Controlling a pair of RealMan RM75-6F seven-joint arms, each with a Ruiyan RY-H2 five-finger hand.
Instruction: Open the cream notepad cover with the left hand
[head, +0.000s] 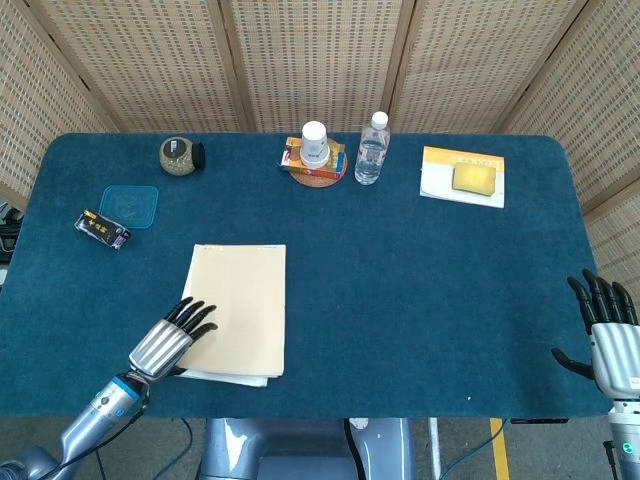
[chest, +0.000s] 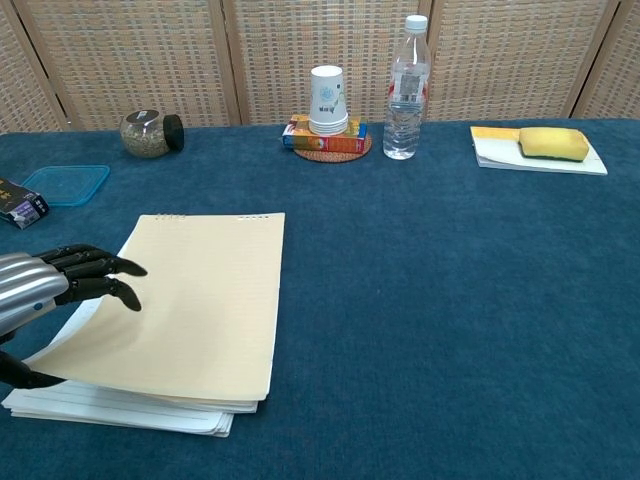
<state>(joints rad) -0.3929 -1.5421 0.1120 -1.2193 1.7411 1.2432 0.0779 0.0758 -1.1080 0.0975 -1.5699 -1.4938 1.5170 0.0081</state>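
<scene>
1. Cream notepad lies flat on the near-left of the blue worktop, binding on the far edge. The near-left corner of the cover is lifted off the white lined pages.
2. Left hand is at that lifted corner: thumb under the cover, fingers over the top. Looks like it's still closing on the cover edge; the actual contact is partly out of frame, so this is a judgement.
3. To do it well: keep the pinch on the cover sheet only, no pages underneath, and sweep it up and away toward the binding so it hinges over rather than dragging the whole pad across the cloth.
4. Right hand is at the far right edge of the worktop, fingers spread, holding nothing, well apart from the pad.
5. Around:
   - teal lid and a small dark packet to the far left
   - jar, paper cup and water bottle along the back
   - yellow sponge on a booklet back right
6. Nothing sits in the flip path; the bare cloth beyond the binding looks enough for the cover to land.
</scene>
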